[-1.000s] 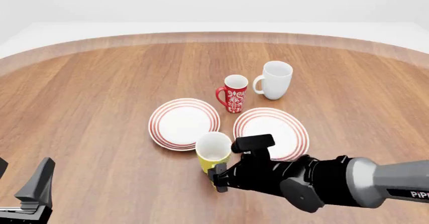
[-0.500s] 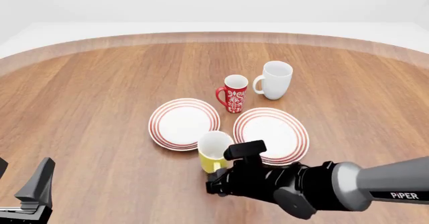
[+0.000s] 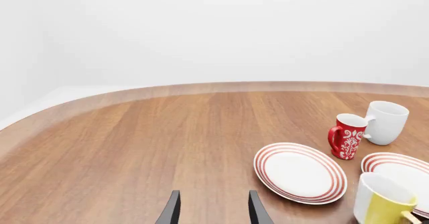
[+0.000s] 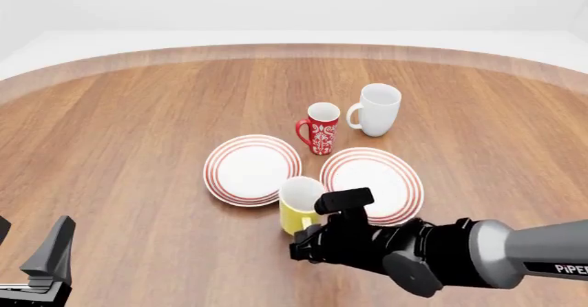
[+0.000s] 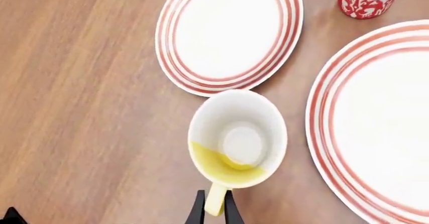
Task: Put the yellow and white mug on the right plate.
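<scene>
The yellow and white mug (image 4: 299,202) stands out short, yellow outside and white inside, between the near edges of the two plates. It also shows in the right wrist view (image 5: 238,138) and the left wrist view (image 3: 379,202). My right gripper (image 4: 308,233) is shut on its yellow handle; its thin black fingers (image 5: 198,210) pinch the handle from both sides. I cannot tell if the mug touches the table. The right plate (image 4: 379,171), white with red rings, lies just right of the mug and also shows in the right wrist view (image 5: 382,133). My left gripper (image 3: 213,213) is open and empty at the near left (image 4: 54,257).
The twin left plate (image 4: 250,168) lies just behind and left of the mug. A red patterned mug (image 4: 321,129) and a taller white mug (image 4: 378,109) stand behind the plates. The wooden table's curved far edge (image 4: 294,49) runs across the back.
My right gripper has carried the yellow mug slightly to the right and farther from me, toward the right plate. The left arm has not moved.
</scene>
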`<action>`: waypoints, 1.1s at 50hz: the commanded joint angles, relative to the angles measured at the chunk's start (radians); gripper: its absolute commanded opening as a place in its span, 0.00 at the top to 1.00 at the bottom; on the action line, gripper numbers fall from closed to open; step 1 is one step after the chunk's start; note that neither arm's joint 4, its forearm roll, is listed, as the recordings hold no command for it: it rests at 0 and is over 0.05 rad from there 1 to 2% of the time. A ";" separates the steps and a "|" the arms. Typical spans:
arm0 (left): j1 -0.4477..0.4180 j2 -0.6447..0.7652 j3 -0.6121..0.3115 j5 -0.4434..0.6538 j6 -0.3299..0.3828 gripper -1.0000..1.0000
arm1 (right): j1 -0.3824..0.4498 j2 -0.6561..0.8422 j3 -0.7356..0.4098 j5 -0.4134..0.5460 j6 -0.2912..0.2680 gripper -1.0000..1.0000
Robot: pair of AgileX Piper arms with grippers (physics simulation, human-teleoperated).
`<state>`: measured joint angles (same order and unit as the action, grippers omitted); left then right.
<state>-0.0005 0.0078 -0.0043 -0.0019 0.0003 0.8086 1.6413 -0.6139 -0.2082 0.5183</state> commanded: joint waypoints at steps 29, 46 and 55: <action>0.000 0.000 0.000 0.000 0.000 0.00 | -0.104 -0.141 -0.076 0.145 -0.100 1.00; 0.000 0.000 0.000 0.000 0.000 0.00 | -0.247 -0.188 -0.080 0.156 -0.153 1.00; 0.000 0.000 0.000 0.000 0.000 0.00 | -0.315 -0.184 -0.066 0.148 -0.175 1.00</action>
<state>-0.0004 0.0078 -0.0043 -0.0019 0.0003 0.5658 1.4614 -0.6872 -0.0517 0.3616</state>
